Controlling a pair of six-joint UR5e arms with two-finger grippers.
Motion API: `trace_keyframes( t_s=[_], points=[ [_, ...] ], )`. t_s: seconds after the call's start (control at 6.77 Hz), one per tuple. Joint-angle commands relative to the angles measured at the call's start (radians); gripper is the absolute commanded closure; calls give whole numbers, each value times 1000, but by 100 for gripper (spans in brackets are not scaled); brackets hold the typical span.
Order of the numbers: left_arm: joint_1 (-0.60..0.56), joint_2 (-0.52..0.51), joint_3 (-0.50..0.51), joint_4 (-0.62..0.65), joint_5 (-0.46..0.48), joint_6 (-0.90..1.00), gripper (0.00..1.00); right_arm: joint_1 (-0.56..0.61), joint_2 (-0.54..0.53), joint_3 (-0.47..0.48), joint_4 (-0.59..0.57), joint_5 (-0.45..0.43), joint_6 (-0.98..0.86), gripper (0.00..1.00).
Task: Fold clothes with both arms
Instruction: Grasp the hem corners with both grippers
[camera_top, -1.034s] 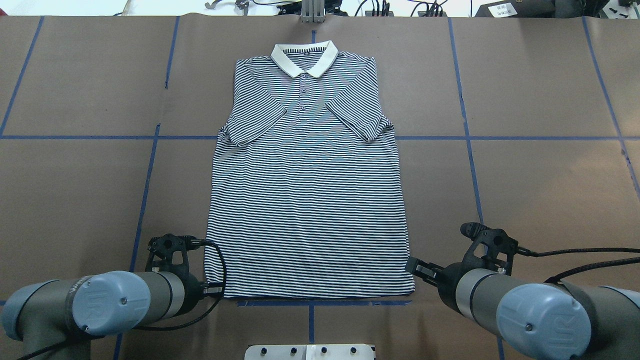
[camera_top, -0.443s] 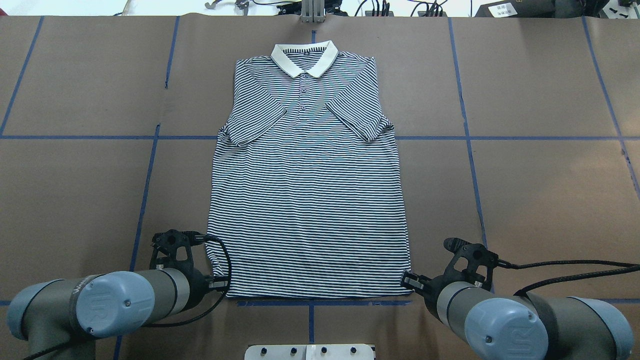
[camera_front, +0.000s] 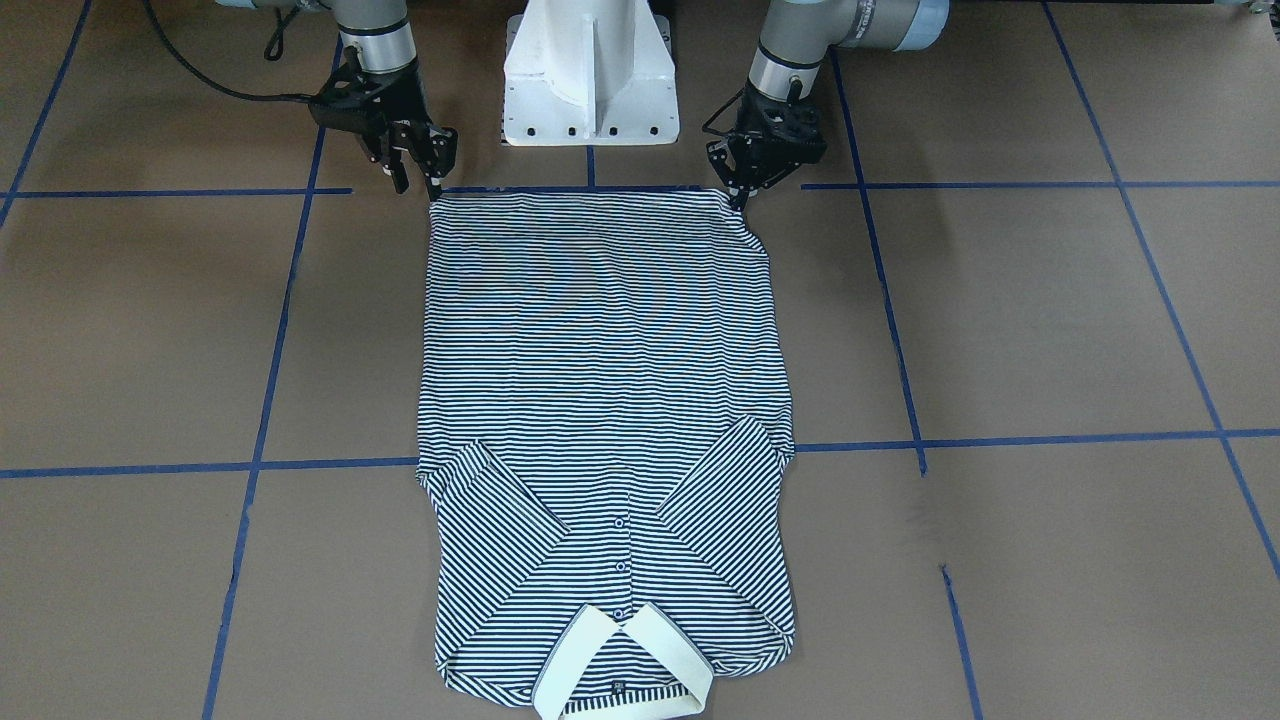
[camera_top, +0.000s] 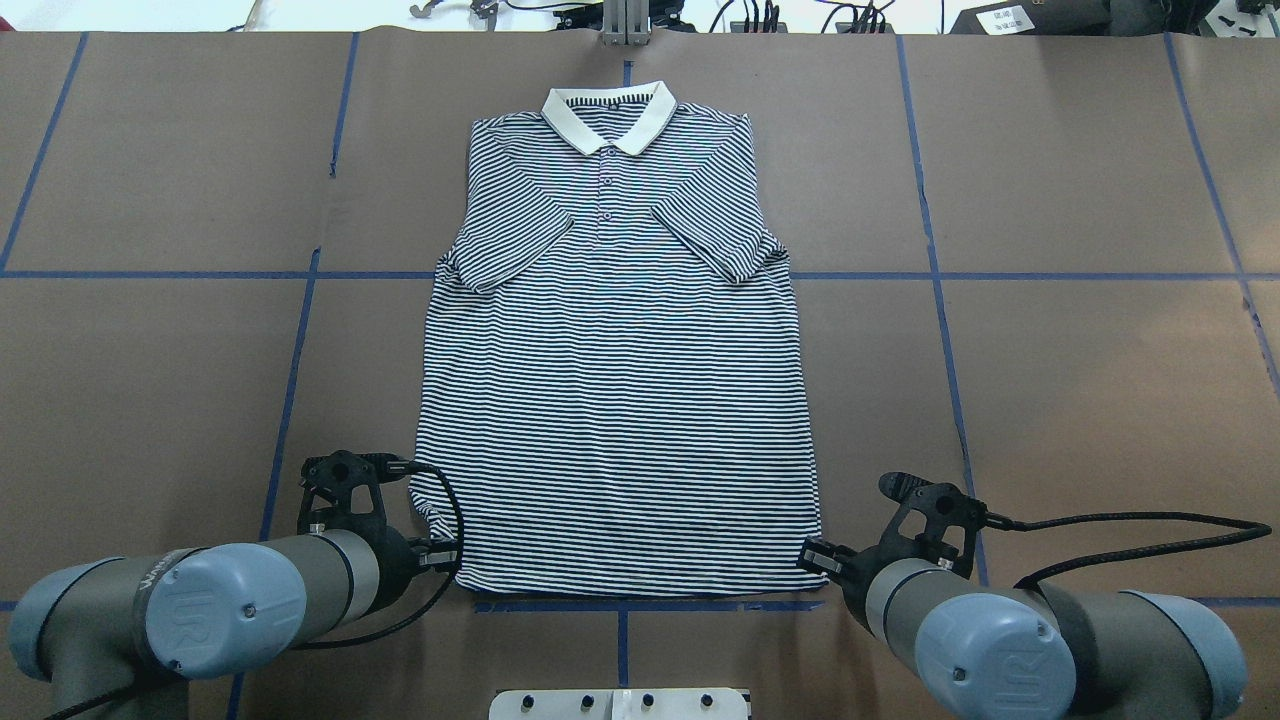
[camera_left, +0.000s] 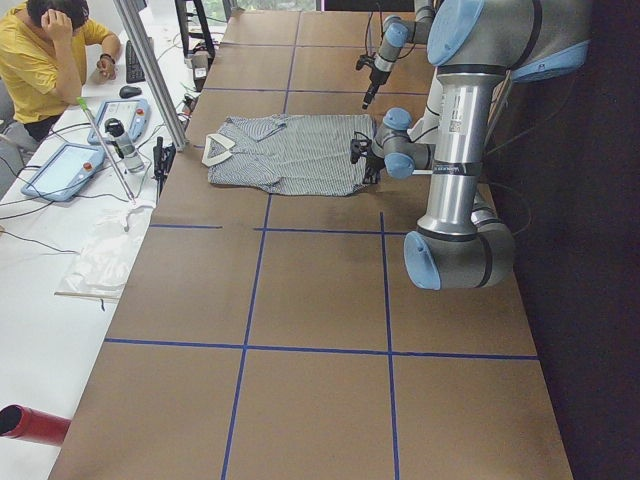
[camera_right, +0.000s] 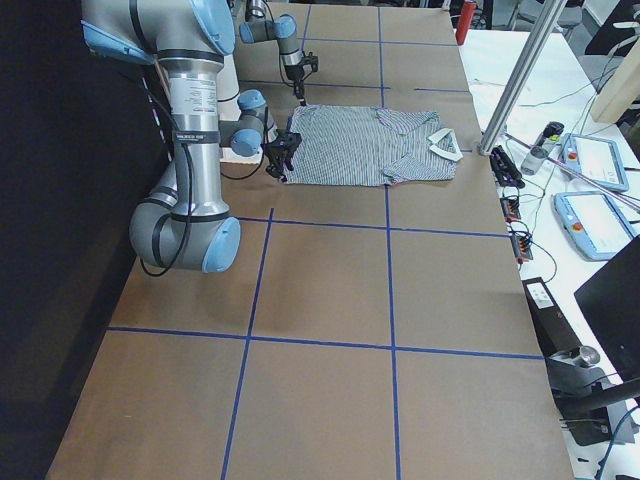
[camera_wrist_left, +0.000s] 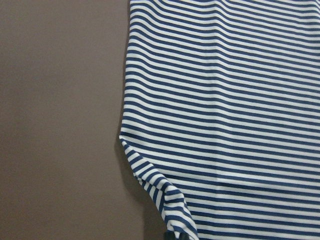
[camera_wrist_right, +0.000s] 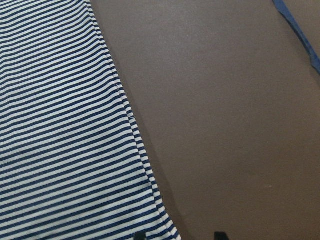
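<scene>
The navy-and-white striped polo shirt (camera_top: 615, 400) lies flat on the brown table, front up. Its cream collar (camera_top: 610, 115) points away from me and both sleeves are folded inward. My left gripper (camera_top: 440, 555) is at the near left hem corner. In the left wrist view the shirt (camera_wrist_left: 225, 125) bunches into a ridge that runs into the jaws, so it is shut on that corner. My right gripper (camera_top: 812, 553) is at the near right hem corner. In the right wrist view its open fingertips (camera_wrist_right: 217, 235) straddle the shirt's corner (camera_wrist_right: 167, 232).
The white pedestal (camera_front: 590, 70) stands between the arms just behind the hem. Blue tape lines (camera_top: 620, 605) mark a grid on the brown table cover. A metal post (camera_top: 625, 20) stands past the collar. An operator (camera_left: 40, 60) sits beyond the far edge.
My right gripper has moved down and inward to the right hem corner. My left gripper has closed in on the left corner, and the hem there has bunched up.
</scene>
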Motion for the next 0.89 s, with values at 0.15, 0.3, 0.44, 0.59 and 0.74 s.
trace_keyframes(
  t_s=[0.15, 0.3, 0.44, 0.59, 0.74],
  points=[
    [-1, 3, -17, 2, 3, 2, 100, -3, 54, -60, 0, -12, -10, 45],
    [-1, 2, -17, 2, 3, 2, 100, -8, 51, -62, 0, -12, -12, 45],
    [-1, 0, -17, 2, 3, 2, 100, -11, 50, -68, -1, -12, -12, 46],
    [-1, 2, -17, 2, 2, 2, 100, -17, 50, -74, -1, -12, -10, 46],
    [-1, 3, -17, 2, 2, 2, 100, -20, 51, -77, -1, -12, -10, 47]
  ],
)
